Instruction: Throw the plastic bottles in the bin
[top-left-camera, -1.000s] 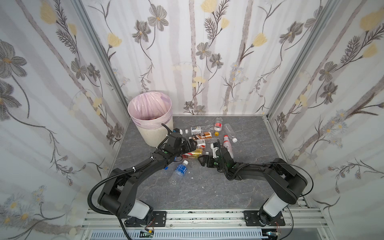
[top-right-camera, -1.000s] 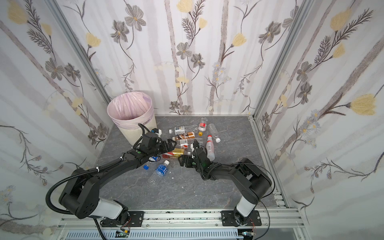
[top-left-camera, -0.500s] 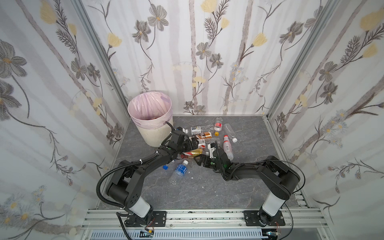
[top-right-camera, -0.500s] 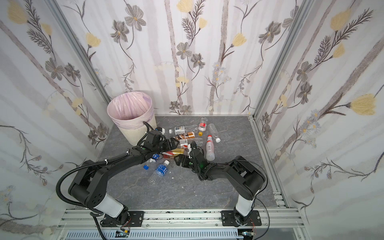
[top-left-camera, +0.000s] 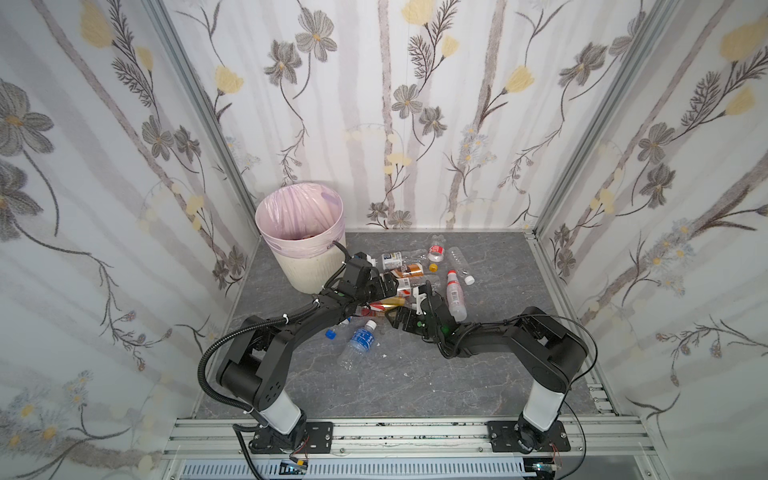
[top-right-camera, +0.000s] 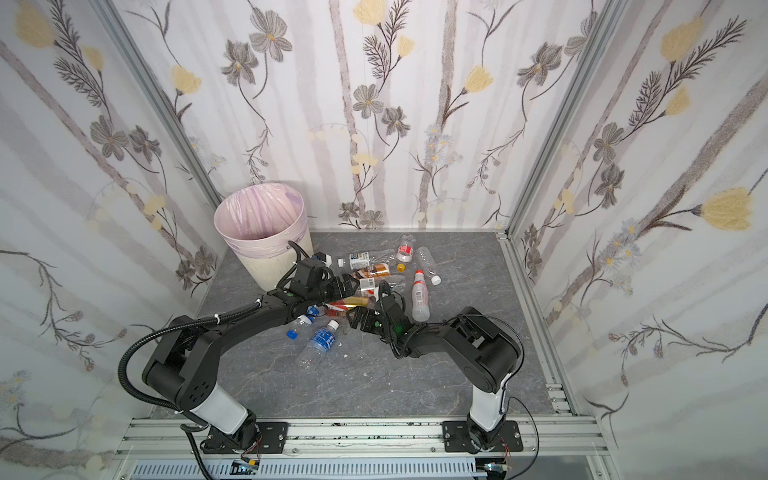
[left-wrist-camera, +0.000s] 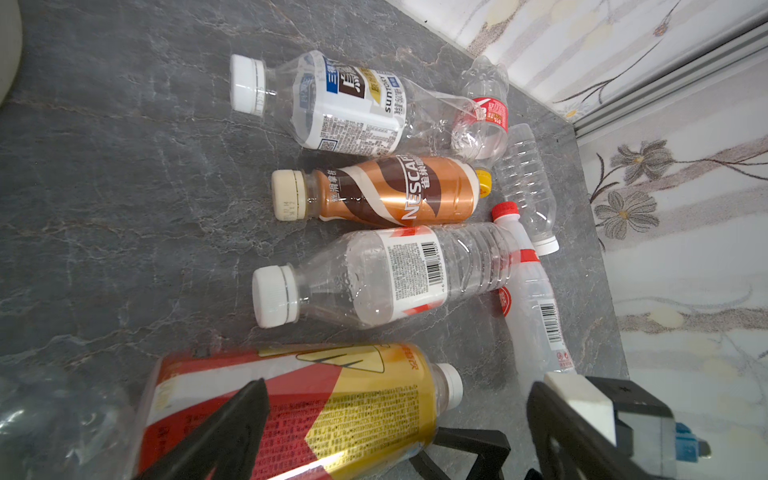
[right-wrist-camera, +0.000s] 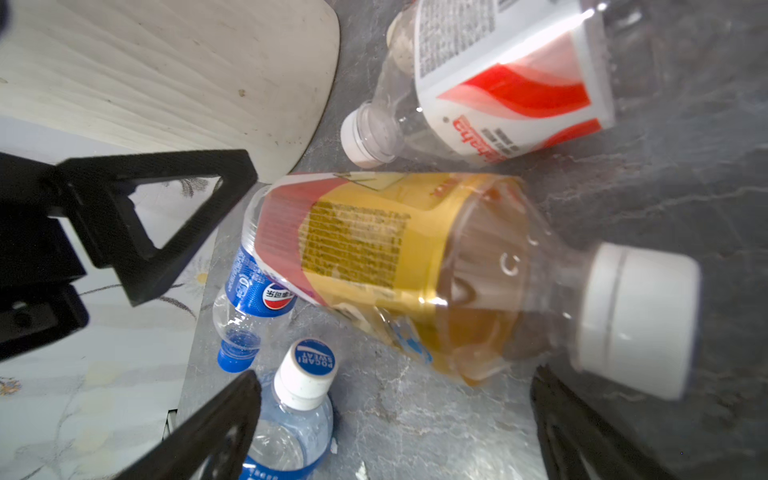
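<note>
- One left gripper (left-wrist-camera: 399, 390): jaws spread to their widest, nothing held. It is well above the red-and-gold bottle (left-wrist-camera: 332, 407), apparently lined up to take it.
- One right gripper (right-wrist-camera: 395, 395): also wide open and empty. It comes in from the opposite side, facing the same bottle's capped end. Both grippers are on one bottle, so one will probably have to give way.
- The red-and-gold bottle (top-left-camera: 380, 305), in both top views: lies on its side at the centre of the floor, between the two grippers. Its long axis runs nearly across the frame, white cap to the right, base to the left.
- One blue-labelled bottle (top-left-camera: 359, 338): lies just below the grippers in the frame, its cap up and to the right.
- The remaining plastic bottles (top-left-camera: 409, 270): a loose cluster, all lying down, just above the grippers towards upper centre. It includes a brown coffee bottle (left-wrist-camera: 395, 193) and a clear bottle with a red-and-white label (left-wrist-camera: 395, 278).
- One bin (top-left-camera: 316, 270): upright in the upper left of the floor, mouth open, bag folded over its rim. It stands close beside the left arm, which looks the better placed to make the drop.
</note>
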